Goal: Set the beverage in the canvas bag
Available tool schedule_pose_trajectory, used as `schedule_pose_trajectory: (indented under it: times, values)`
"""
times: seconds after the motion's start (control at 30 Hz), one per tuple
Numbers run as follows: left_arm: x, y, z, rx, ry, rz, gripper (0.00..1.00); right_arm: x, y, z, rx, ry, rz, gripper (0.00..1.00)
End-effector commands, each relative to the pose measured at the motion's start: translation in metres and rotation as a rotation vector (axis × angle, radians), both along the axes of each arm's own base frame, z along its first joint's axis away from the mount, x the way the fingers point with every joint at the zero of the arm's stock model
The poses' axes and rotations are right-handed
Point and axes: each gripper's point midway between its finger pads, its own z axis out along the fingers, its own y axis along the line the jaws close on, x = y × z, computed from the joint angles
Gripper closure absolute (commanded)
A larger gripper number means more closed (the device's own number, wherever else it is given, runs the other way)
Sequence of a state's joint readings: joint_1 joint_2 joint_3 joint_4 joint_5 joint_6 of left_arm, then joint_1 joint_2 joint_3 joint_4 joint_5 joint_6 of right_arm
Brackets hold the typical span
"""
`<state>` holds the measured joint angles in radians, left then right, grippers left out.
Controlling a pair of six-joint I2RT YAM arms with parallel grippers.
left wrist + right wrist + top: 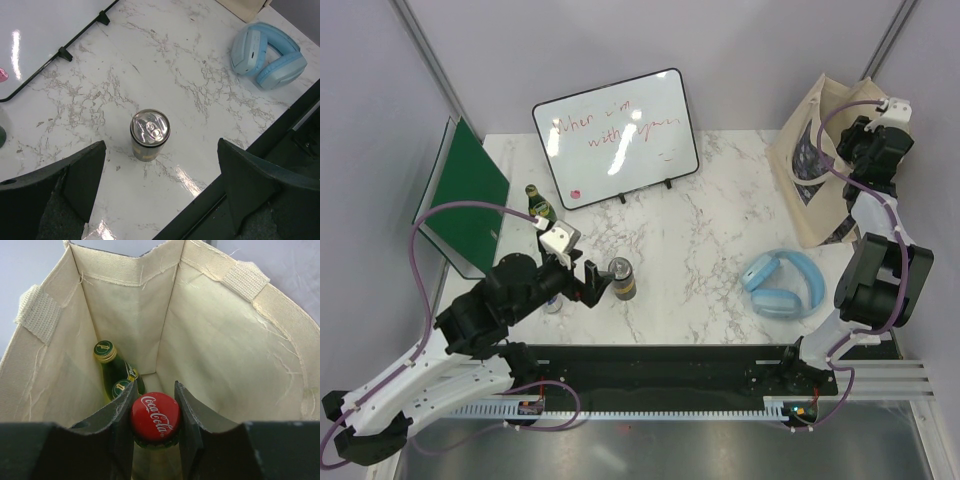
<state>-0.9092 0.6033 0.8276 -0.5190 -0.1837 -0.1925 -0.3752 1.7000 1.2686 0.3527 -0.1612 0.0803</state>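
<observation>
- Table (710, 225): white marbled top, below both grippers.
- Canvas bag (225, 350): cream cloth, standing upright with its mouth open. The right gripper hangs over the mouth, with the bag walls around it on all sides.
- Whiteboard (615, 135): propped on feet, with red writing, far ahead of the left gripper.
- Green board (465, 190): leaning to the left of the left gripper.
- Headphones (270, 55): pale blue, lying flat, ahead and to the right of the left gripper and well apart from it.
- Right gripper (155, 400): clenched on the neck of a cola bottle, with 1 finger on each side just under the cap.
- Left gripper (161, 150): spread wide and holding nothing, poised well above the table.
- Cola bottle (155, 417): red cap up, held upright between the right fingers inside the bag's mouth. It is not yet let go, and its base is hidden.
- Two green bottles: gold caps, leaning in the bag's far left corner, lower than the right gripper and just beyond its left finger.
- Third green bottle (537, 207): standing on the table, ahead and to the left of the left gripper.
- Can (149, 132): upright with a silver top, just ahead of the left gripper and between the lines of its 2 fingers, touching neither.
- Progress, as judged: 2 drinks are in the bag and 1 more is at the point of release. The can and the third green bottle remain outside. The can looks next in line, given where the left gripper sits.
</observation>
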Motion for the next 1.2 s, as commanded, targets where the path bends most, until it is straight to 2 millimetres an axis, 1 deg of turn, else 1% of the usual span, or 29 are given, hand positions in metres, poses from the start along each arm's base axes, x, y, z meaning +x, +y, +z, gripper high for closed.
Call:
schedule_pose_trajectory:
  times: [0.0, 0.03, 0.07, 0.13, 0.17, 0.2, 0.27, 0.3, 0.37, 0.4, 0.43, 0.47, 0.5, 0.63, 0.7, 0.73, 0.8, 0.87, 0.9, 0.97, 1.03, 1.07, 1.1, 1.17]
  values:
    - [0.005, 0.002, 0.012, -0.018, -0.056, 0.012, 0.0, 0.006, 0.006, 0.008, 0.037, -0.069, 0.024, 0.83]
    - [0.005, 0.002, 0.013, -0.019, -0.056, 0.01, 0.0, 0.007, 0.005, 0.005, 0.042, -0.06, 0.024, 0.83]
    - [0.005, 0.001, 0.012, -0.017, -0.054, 0.01, 0.0, 0.008, 0.005, -0.007, 0.058, -0.028, 0.024, 0.82]
    - [0.005, 0.001, 0.012, -0.019, -0.056, 0.01, 0.0, 0.011, 0.005, -0.011, 0.074, -0.01, 0.026, 0.8]
    - [0.005, 0.002, 0.013, -0.02, -0.057, 0.012, 0.0, 0.012, 0.006, -0.018, 0.092, 0.013, 0.027, 0.78]
    - [0.005, 0.002, 0.014, -0.02, -0.059, 0.011, 0.0, 0.013, 0.005, -0.017, 0.096, 0.015, 0.027, 0.76]
    - [0.005, 0.003, 0.013, -0.021, -0.059, 0.016, 0.0, 0.015, 0.007, -0.025, 0.116, 0.045, 0.038, 0.73]
    - [0.005, 0.003, 0.015, -0.023, -0.063, 0.014, 0.0, 0.017, 0.007, -0.021, 0.121, 0.041, 0.041, 0.72]
    - [0.005, 0.003, 0.013, -0.022, -0.06, 0.016, 0.0, 0.017, 0.008, -0.025, 0.141, 0.068, 0.037, 0.71]
    - [0.005, 0.003, 0.014, -0.022, -0.06, 0.015, 0.0, 0.018, 0.006, -0.018, 0.142, 0.066, 0.032, 0.71]
    - [0.005, 0.003, 0.013, -0.021, -0.059, 0.015, 0.0, 0.016, 0.006, -0.025, 0.158, 0.104, 0.022, 0.7]
    - [0.005, 0.003, 0.013, -0.022, -0.06, 0.015, 0.0, 0.016, 0.005, -0.018, 0.158, 0.103, 0.02, 0.7]
    - [0.005, 0.003, 0.013, -0.019, -0.059, 0.014, 0.0, 0.015, 0.006, -0.018, 0.16, 0.115, 0.022, 0.69]
    - [0.005, 0.003, 0.015, -0.024, -0.062, 0.013, 0.0, 0.006, 0.007, -0.004, 0.151, 0.101, 0.011, 0.68]
    - [0.004, 0.002, 0.015, -0.025, -0.061, 0.007, 0.0, 0.004, 0.008, 0.002, 0.159, 0.101, 0.009, 0.64]
    - [0.004, 0.001, 0.014, -0.022, -0.058, 0.005, 0.0, 0.002, 0.01, 0.0, 0.17, 0.121, 0.009, 0.62]
    - [0.004, 0.001, 0.014, -0.022, -0.058, 0.005, 0.0, -0.001, 0.011, 0.008, 0.175, 0.116, 0.01, 0.58]
    - [0.004, 0.002, 0.014, -0.024, -0.06, 0.007, 0.0, -0.003, 0.012, 0.013, 0.178, 0.109, 0.008, 0.56]
    - [0.004, 0.002, 0.015, -0.025, -0.061, 0.007, 0.0, -0.004, 0.013, 0.021, 0.17, 0.094, 0.009, 0.55]
    - [0.004, 0.002, 0.015, -0.026, -0.062, 0.008, 0.0, -0.003, 0.012, 0.029, 0.172, 0.079, 0.004, 0.53]
    - [0.003, 0.003, 0.015, -0.027, -0.063, 0.007, 0.0, -0.005, 0.013, 0.027, 0.188, 0.107, 0.005, 0.52]
    - [0.003, 0.003, 0.015, -0.027, -0.063, 0.007, 0.0, -0.003, 0.013, 0.038, 0.189, 0.096, 0.006, 0.51]
    - [0.003, 0.003, 0.015, -0.029, -0.064, 0.007, 0.0, -0.005, 0.013, 0.036, 0.199, 0.113, -0.003, 0.5]
    - [0.003, 0.003, 0.015, -0.028, -0.064, 0.008, 0.0, -0.006, 0.011, 0.041, 0.199, 0.109, -0.017, 0.48]
